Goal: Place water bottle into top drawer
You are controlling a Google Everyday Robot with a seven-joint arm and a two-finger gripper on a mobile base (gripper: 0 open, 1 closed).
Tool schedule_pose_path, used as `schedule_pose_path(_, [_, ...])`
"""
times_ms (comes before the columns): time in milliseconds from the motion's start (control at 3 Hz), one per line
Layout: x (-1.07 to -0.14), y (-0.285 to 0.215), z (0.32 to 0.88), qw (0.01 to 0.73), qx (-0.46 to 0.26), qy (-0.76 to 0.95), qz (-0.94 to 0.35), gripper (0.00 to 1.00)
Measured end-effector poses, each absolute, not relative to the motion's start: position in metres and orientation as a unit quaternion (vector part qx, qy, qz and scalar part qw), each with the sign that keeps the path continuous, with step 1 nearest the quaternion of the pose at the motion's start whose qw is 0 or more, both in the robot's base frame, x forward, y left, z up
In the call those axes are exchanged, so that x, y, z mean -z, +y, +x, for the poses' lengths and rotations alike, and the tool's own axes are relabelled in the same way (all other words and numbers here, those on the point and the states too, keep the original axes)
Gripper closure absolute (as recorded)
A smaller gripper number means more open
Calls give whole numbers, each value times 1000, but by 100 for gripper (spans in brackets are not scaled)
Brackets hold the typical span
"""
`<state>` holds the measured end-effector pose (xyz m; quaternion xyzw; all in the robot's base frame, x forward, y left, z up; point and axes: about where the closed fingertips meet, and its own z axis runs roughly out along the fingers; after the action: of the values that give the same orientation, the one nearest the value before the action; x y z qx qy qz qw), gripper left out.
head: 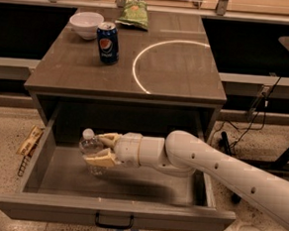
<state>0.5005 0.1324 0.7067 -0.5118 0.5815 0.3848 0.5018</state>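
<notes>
The pincer (94, 148) sits inside the open top drawer (128, 211), over the left half of the drawer's floor. Its two tan fingers (104, 159) are opening at the water bottle (89, 148), one above the clear body and one below it. The water bottle stands roughly upright with its white cap uppermost, nearer the drawer's left wall than its right. Whether its base touches the drawer floor cannot be told. A dark shadow lies on that floor just right of it.

The white arm (215, 167) reaches in over the drawer's right wall. The drawer is pulled well out of the desk (196, 89), and a small black handle (113, 222) hangs at the middle of the drawer's flat front.

Above and behind the drawer, on the desk top, a blue Pepsi can (108, 43) stands upright, roughly in line with the drawer's left half. A white bowl (86, 24) sits just beyond the can, farther from the drawer. A green chip bag (133, 13) lies at the desk edge farthest from the drawer. A thin white ring (134, 67) marks the desk top above the drawer's right half.

Outside the drawer's left wall, a tan packet (29, 140) leans on the floor. Dark cables (256, 113) hang well off to the drawer's right.
</notes>
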Motion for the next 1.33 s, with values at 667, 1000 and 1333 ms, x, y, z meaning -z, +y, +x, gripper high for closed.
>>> schedule_pose_path(667, [-701, 129, 502, 493, -374, 594, -515, 26])
schedule_pose_path(1000, [-702, 127, 502, 487, -371, 598, -517, 4])
schedule_pose_path(1333, [-710, 115, 496, 476, -361, 616, -513, 0])
